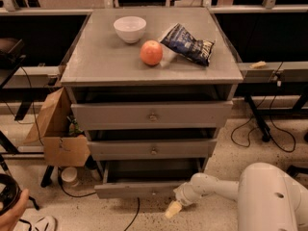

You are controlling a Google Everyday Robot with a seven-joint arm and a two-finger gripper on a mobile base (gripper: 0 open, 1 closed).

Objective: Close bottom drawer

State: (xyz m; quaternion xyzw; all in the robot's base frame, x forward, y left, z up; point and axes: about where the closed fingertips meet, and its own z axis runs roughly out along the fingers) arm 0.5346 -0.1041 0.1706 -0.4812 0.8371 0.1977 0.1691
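Observation:
The bottom drawer (139, 189) of the grey cabinet is pulled out, with a plain grey inside and a low front panel near the floor. Its knob sits low on the panel. The middle drawer (153, 149) and top drawer (152, 115) above it stand slightly out. My white arm (216, 187) reaches in from the lower right. My gripper (173, 209) is low, just in front of the right end of the bottom drawer's front panel, close to the floor.
On the cabinet top sit a white bowl (130, 29), a red apple (151, 52) and a dark chip bag (188, 44). A cardboard box (57, 134) stands left of the cabinet. Cables (262, 134) lie on the floor at the right. A hand (12, 211) shows at the bottom left.

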